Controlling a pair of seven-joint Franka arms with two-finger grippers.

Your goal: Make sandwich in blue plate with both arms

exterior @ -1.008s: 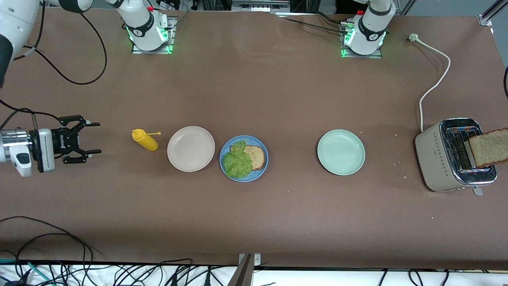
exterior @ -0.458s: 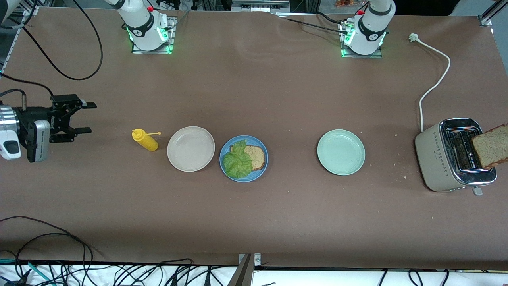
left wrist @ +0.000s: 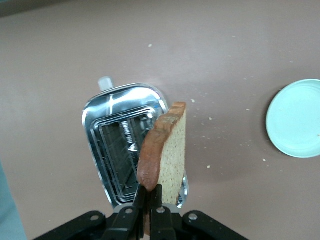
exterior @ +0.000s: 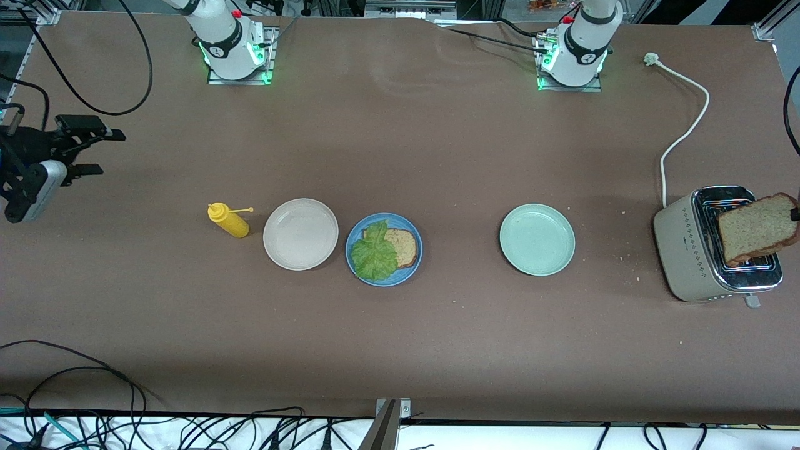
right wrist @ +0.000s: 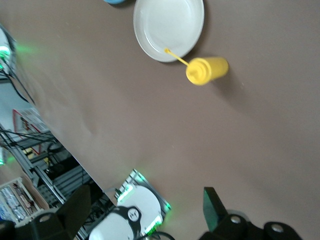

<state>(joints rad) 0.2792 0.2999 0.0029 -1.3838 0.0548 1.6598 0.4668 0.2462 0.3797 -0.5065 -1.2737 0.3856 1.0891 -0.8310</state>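
My left end effector [left wrist: 148, 200] is clamped on a bread slice [exterior: 756, 228], hanging over the toaster [exterior: 694, 250]. My right end effector [exterior: 94, 152] hangs with fingers spread wide and holding nothing, over the brown surface [exterior: 437, 156] at the right arm's end. From the yellow bottle [exterior: 229, 220], the beige plate [exterior: 300, 234], blue plate [exterior: 412, 262] with lettuce [exterior: 373, 253] on bread, then green plate [exterior: 537, 239] run toward three o'clock.

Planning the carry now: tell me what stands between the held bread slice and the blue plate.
The pale green round plate lies on the table between them, low and easily passed over. The left gripper holds the brown speckled bread slice above the silver toaster; the round blue plate sits mid-table.
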